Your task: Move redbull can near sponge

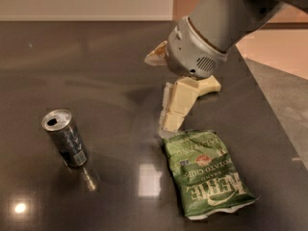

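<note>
Central cream gripper (169,121); silver, seemingly blue can (66,139)

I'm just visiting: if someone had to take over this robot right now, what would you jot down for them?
The gripper hangs low over the dark table, right of centre.
The slim silver-and-blue metal redbull can stands at the left, far from it.
The pale yellow soft sponge lies just behind the gripper, partly hidden; a green chip bag lies in front.
Done: nothing yet. Left: grasp the can, set it by the sponge.
</note>
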Controlling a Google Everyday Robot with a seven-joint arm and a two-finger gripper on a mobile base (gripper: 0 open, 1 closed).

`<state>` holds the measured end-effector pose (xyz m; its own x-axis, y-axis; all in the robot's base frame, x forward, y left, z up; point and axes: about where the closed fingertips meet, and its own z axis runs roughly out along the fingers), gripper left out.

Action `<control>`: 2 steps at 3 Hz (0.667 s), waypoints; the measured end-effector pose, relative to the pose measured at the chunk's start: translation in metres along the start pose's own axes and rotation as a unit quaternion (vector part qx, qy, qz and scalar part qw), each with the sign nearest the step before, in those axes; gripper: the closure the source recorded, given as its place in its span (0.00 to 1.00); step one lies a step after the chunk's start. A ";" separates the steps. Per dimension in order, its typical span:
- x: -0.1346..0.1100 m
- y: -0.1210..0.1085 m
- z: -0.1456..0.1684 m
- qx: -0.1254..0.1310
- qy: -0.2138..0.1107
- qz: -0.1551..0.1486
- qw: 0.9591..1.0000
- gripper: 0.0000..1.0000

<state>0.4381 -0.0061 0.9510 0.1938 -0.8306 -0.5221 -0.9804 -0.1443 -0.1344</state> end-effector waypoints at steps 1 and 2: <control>-0.029 0.005 0.039 -0.026 -0.019 -0.034 0.999 0.00; -0.053 0.003 0.072 -0.045 -0.041 -0.051 0.997 0.00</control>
<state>0.4272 0.0760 0.9173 0.2920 -0.7625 -0.5773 -0.9538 -0.2765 -0.1172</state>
